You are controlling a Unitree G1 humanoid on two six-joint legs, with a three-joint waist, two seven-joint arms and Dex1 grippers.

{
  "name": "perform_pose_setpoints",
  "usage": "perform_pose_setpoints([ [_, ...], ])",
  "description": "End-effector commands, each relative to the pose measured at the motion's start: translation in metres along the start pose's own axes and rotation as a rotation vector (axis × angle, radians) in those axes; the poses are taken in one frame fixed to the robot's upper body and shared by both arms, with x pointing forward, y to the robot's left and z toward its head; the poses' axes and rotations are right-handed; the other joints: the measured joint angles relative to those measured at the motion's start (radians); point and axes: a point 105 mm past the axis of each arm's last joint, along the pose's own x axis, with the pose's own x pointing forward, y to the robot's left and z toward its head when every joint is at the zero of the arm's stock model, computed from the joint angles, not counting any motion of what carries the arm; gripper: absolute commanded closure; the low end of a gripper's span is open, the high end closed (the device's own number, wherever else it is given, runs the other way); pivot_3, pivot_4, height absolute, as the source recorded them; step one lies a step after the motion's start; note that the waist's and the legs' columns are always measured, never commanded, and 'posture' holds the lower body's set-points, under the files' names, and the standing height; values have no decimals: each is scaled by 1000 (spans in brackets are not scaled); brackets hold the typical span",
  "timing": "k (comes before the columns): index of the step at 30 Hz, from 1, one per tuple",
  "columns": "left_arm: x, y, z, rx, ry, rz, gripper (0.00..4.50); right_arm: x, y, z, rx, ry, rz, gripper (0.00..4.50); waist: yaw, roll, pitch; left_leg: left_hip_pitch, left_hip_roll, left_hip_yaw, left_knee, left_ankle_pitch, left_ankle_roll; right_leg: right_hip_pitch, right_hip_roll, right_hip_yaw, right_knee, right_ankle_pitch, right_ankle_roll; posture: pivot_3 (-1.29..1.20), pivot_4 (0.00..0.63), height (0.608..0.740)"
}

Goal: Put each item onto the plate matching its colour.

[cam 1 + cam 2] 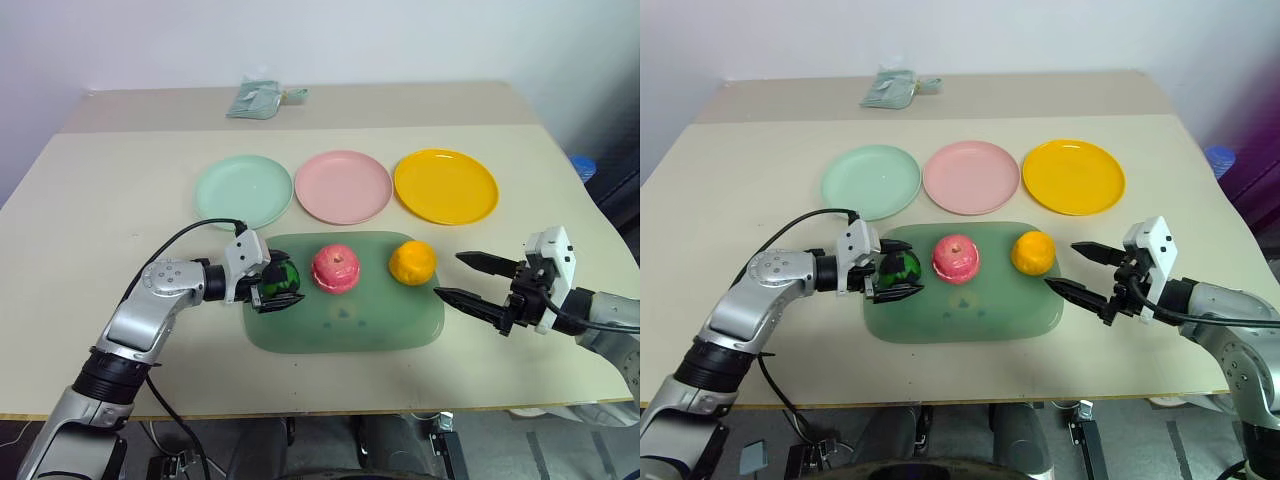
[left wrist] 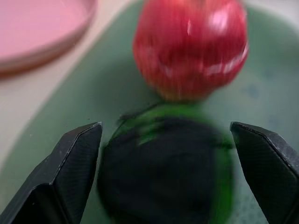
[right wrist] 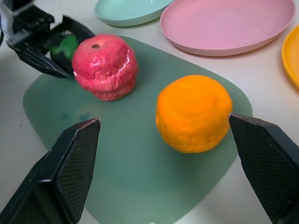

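Both two-fingered black grippers worked well back from the near table edge. The left gripper (image 1: 277,287) straddled the small dark green-and-black round toy (image 1: 902,269) at the board's nine o'clock side, fingers either side, contact not discernible. The right gripper (image 1: 462,276) stood spread and empty at three o'clock of the orange-yellow dimpled ball (image 1: 412,262). Between them sat the dimpled pink toy fruit (image 1: 336,268), all on the translucent green rounded board (image 1: 345,325). Beyond lay the mint green plate (image 1: 243,191), pink plate (image 1: 343,186) and yellow-orange plate (image 1: 445,185). Judged step: grasping green; next, closing, lifting, carrying toward twelve o'clock.
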Motion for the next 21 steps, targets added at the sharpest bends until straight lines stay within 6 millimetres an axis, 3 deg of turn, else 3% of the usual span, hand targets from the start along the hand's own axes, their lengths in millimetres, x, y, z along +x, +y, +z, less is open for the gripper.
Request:
perform_pose_setpoints([
  [1,-8,11,11,21,-45,62,1859,-1,8,14,-53,-39,21,0,1,0,0,0,0,0,0,0,0,0,0,0,0,0,0,0,150,740],
  [2,-13,17,17,-6,-82,97,2290,-1,9,15,-56,-43,22,0,0,0,0,0,0,0,0,0,0,0,0,0,0,0,0,0,150,740],
  [4,-22,31,26,-44,-146,169,2290,-2,9,17,-61,-48,24,0,0,0,0,0,1,-1,0,0,0,0,0,0,0,0,0,0,150,740],
  [6,-39,59,38,-78,-226,323,2290,-2,10,21,-69,-58,32,0,1,0,0,0,1,-1,0,0,0,0,0,0,0,0,0,0,150,740],
  [9,-59,112,33,-102,-184,612,2290,5,17,31,-95,-91,77,0,2,-1,0,-1,0,-3,3,0,0,0,0,-2,1,0,0,0,150,740],
  [11,-60,127,29,-108,-150,680,2290,9,20,36,-104,-110,97,0,2,-1,0,-1,-2,-3,3,0,0,0,0,-2,1,0,0,0,150,740],
  [14,-54,150,21,-192,-132,771,1324,22,27,43,-117,-141,144,0,2,-1,0,-1,-2,-3,3,0,0,0,-1,-2,1,0,1,0,150,740],
  [17,-51,160,24,-205,-151,808,51,35,36,46,-128,-153,174,0,1,-2,1,-3,-2,-3,3,0,0,-2,-1,-2,1,0,1,0,150,740],
  [21,-63,163,43,-155,-277,835,51,61,56,44,-183,-119,210,0,-4,-2,1,-5,-2,-4,3,0,0,-5,-1,-1,2,0,1,0,150,740],
])
